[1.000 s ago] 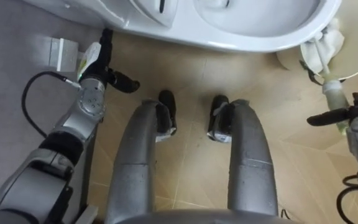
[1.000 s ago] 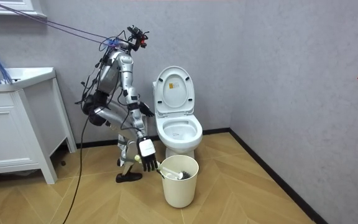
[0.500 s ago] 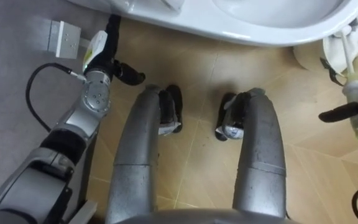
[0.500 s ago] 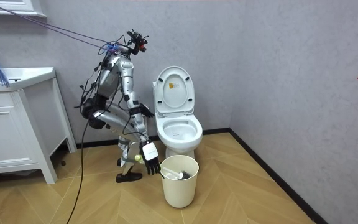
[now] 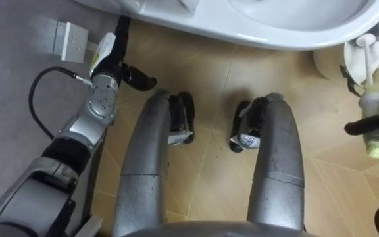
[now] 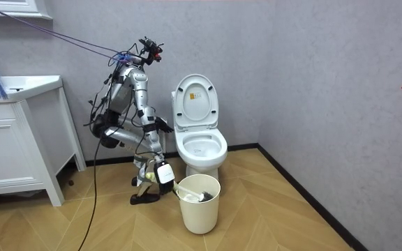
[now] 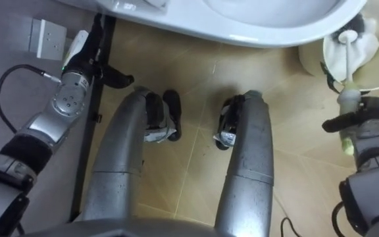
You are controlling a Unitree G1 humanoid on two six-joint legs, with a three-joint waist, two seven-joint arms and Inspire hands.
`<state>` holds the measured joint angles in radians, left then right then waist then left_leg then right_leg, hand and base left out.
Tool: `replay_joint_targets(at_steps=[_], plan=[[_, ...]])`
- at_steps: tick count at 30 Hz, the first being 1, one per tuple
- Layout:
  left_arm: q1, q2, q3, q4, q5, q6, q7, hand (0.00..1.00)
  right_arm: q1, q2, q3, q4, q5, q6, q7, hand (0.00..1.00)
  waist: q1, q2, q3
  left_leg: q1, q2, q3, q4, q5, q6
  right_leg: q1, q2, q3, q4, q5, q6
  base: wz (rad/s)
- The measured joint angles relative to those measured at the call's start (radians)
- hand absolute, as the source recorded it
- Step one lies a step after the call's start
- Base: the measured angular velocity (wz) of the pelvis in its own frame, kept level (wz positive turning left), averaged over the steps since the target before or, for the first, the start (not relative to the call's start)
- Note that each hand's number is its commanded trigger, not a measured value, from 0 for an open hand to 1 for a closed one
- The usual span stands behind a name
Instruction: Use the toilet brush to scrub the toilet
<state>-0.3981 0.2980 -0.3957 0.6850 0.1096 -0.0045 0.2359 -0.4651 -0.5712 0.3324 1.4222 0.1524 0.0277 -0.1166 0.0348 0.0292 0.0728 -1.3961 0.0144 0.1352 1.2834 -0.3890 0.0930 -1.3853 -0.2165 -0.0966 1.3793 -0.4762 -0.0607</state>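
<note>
The left hand (image 5: 109,60) is hanging with its fingers straight and relaxed, gripping nothing, its fingertips reaching up along the grey wall towards the toilet's base and its thumb sticking out sideways. A small white wall plate (image 5: 64,39) is sitting just to the left of this hand. Ahead of both hands, the white toilet (image 5: 288,36) is curving across the top of the eye views, and the room view is showing its lid standing up. The robot is standing bent forward on the wooden floor, close beside the toilet bowl, with a white cabinet (image 6: 12,146) well off on the room view's left. Further right, the right hand (image 7: 368,125) is closing around the toilet brush (image 7: 348,99), its thumb crossing in front of the pale handle so that handle is showing both above and below it. Just beyond that hand, the white waste bin (image 6: 199,209) is standing on the floor beside the toilet, holding a white crumpled mass (image 7: 360,43); I cannot tell whether this is the brush's head or paper. The brush is running lengthwise away from the right hand, its thin white shaft pointing forward into the bin, where its far end is lying.
</note>
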Motion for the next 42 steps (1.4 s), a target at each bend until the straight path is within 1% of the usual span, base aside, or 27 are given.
replay_joint_targets(at_steps=[4,9,12,16,18,22,23,24,26,27,28,30,31,33,34,35,37,38,39,42], plan=[[0.0,0.0,0.0,-0.006,0.0,0.008,-0.011,0.0,0.016,-0.011,0.013,0.005,0.0,0.018,0.018,1.0,0.001,0.01,-0.0014,0.0,-0.001,0.001,0.004,-0.003,0.003,0.001,-0.002,0.001,0.004,-0.002,0.003,0.0],[0.005,0.0,-0.002,-0.019,0.0,0.015,-0.014,0.0,0.031,-0.017,0.038,0.018,0.003,0.027,0.036,1.0,0.001,0.012,-0.0018,0.001,-0.008,0.003,0.019,-0.009,0.005,0.001,-0.01,0.005,0.023,-0.013,0.006,0.03],[0.025,0.001,-0.003,-0.045,0.0,0.022,-0.014,0.0,0.036,-0.029,0.038,0.018,0.027,0.027,0.04,1.0,0.001,0.018,-0.0057,0.001,-0.011,0.003,0.034,-0.016,0.005,0.001,-0.01,0.01,0.038,-0.021,0.01,0.0],[0.049,0.002,-0.003,-0.069,0.0,0.022,-0.021,0.0,0.048,-0.036,0.038,0.019,0.056,0.026,0.042,1.0,0.001,0.022,-0.0079,0.011,-0.012,0.007,0.045,-0.024,0.008,0.01,-0.011,0.014,0.049,-0.026,0.012,0.0],[0.056,0.002,-0.003,-0.078,0.001,0.022,-0.031,0.0,0.055,-0.035,0.038,0.019,0.06,0.026,0.043,1.0,0.001,0.023,-0.0088,0.024,-0.011,0.008,0.046,-0.028,0.009,0.022,-0.012,0.014,0.049,-0.028,0.013,0.0],[0.077,0.002,0.0,-0.08,0.001,0.029,-0.032,0.0,0.089,-0.029,0.038,0.019,0.06,0.026,0.045,1.0,0.002,0.023,-0.0091,0.089,-0.006,0.007,0.028,-0.036,0.008,0.089,-0.006,0.011,0.022,-0.031,0.016,-0.08],[0.09,0.003,0.003,-0.086,0.002,0.029,-0.032,0.0,0.099,-0.027,0.038,0.019,0.07,0.026,0.047,1.0,0.002,0.023,-0.0093,0.114,-0.001,0.005,0.01,-0.037,0.008,0.117,0.003,0.009,-0.002,-0.027,0.022,-0.13],[0.097,0.003,0.002,-0.089,0.002,0.029,-0.032,0.0,0.104,-0.026,0.038,0.019,0.081,0.027,0.049,1.0,0.002,0.023,-0.0104,0.127,0.0,0.005,-0.001,-0.036,0.008,0.129,0.008,0.009,-0.016,-0.022,0.024,-0.17],[0.12,0.002,0.002,-0.098,0.003,0.03,-0.041,0.0,0.12,-0.019,0.038,0.023,0.092,0.031,0.057,1.0,-0.003,0.022,-0.0122,0.186,0.0,0.006,-0.049,-0.031,0.006,0.187,0.013,0.001,-0.068,-0.007,0.029,-0.13],[0.131,0.003,0.002,-0.101,0.003,0.03,-0.05,0.0,0.133,-0.017,0.038,0.026,0.094,0.035,0.066,1.0,-0.005,0.021,-0.015,0.216,-0.002,0.007,-0.08,-0.022,0.012,0.217,0.016,-0.001,-0.1,0.002,0.032,-0.07],[0.135,0.004,0.002,-0.106,0.003,0.03,-0.051,0.0,0.138,-0.015,0.038,0.028,0.094,0.039,0.072,1.0,-0.006,0.02,-0.0157,0.231,-0.003,0.007,-0.098,-0.016,0.012,0.232,0.018,-0.002,-0.118,0.007,0.035,0.0],[0.156,0.007,0.002,-0.124,0.004,0.03,-0.052,0.0,0.152,-0.007,0.036,0.046,0.093,0.041,0.094,1.0,-0.006,0.018,-0.0163,0.297,-0.005,0.007,-0.179,0.008,0.015,0.301,0.026,-0.015,-0.2,0.034,0.039,0.0],[0.164,0.007,0.002,-0.127,0.004,0.03,-0.052,0.0,0.152,-0.002,0.036,0.057,0.092,0.042,0.1,1.0,-0.007,0.016,-0.017,0.317,-0.007,0.007,-0.199,0.015,0.014,0.321,0.027,-0.017,-0.222,0.04,0.04,-0.04],[0.196,0.019,0.002,-0.14,0.012,0.03,-0.052,0.0,0.156,0.027,0.034,0.078,0.092,0.062,0.112,1.0,-0.014,-0.005,-0.0305,0.387,-0.011,0.006,-0.279,0.034,0.009,0.39,0.028,-0.024,-0.3,0.061,0.044,-0.02],[0.203,0.024,0.002,-0.141,0.012,0.03,-0.052,0.0,0.156,0.035,0.027,0.085,0.092,0.062,0.117,1.0,-0.017,-0.009,-0.0322,0.404,-0.013,0.005,-0.296,0.039,0.009,0.41,0.027,-0.029,-0.317,0.064,0.044,0.06],[0.213,0.028,0.002,-0.143,0.013,0.032,-0.052,0.0,0.159,0.048,0.015,0.095,0.093,0.066,0.125,1.0,-0.026,-0.016,-0.0321,0.44,-0.018,-0.004,-0.33,0.048,0.007,0.45,0.028,-0.043,-0.352,0.071,0.045,0.11],[0.232,0.028,0.002,-0.145,0.014,0.033,-0.053,0.0,0.175,0.062,0.006,0.098,0.113,0.075,0.137,1.0,-0.03,-0.03,-0.0353,0.497,-0.026,-0.011,-0.388,0.062,0.003,0.51,0.03,-0.055,-0.408,0.082,0.049,0.12],[0.244,0.028,0.003,-0.146,0.015,0.032,-0.054,0.0,0.183,0.07,-0.009,0.1,0.124,0.081,0.144,1.0,-0.031,-0.033,-0.0359,0.532,-0.027,-0.019,-0.425,0.071,0.001,0.553,0.034,-0.068,-0.451,0.092,0.051,0.09],[0.247,0.028,0.003,-0.146,0.017,0.032,-0.054,0.0,0.188,0.075,-0.018,0.102,0.126,0.081,0.144,1.0,-0.032,-0.035,-0.0356,0.549,-0.028,-0.023,-0.441,0.075,0.0,0.571,0.036,-0.073,-0.469,0.097,0.052,0.08],[0.268,0.028,0.024,-0.146,0.059,0.033,-0.054,0.0,0.211,0.102,-0.066,0.112,0.132,0.083,0.153,1.0,-0.035,-0.039,-0.0366,0.637,-0.029,-0.05,-0.53,0.097,-0.007,0.684,0.051,-0.11,-0.584,0.126,0.057,0.12]])
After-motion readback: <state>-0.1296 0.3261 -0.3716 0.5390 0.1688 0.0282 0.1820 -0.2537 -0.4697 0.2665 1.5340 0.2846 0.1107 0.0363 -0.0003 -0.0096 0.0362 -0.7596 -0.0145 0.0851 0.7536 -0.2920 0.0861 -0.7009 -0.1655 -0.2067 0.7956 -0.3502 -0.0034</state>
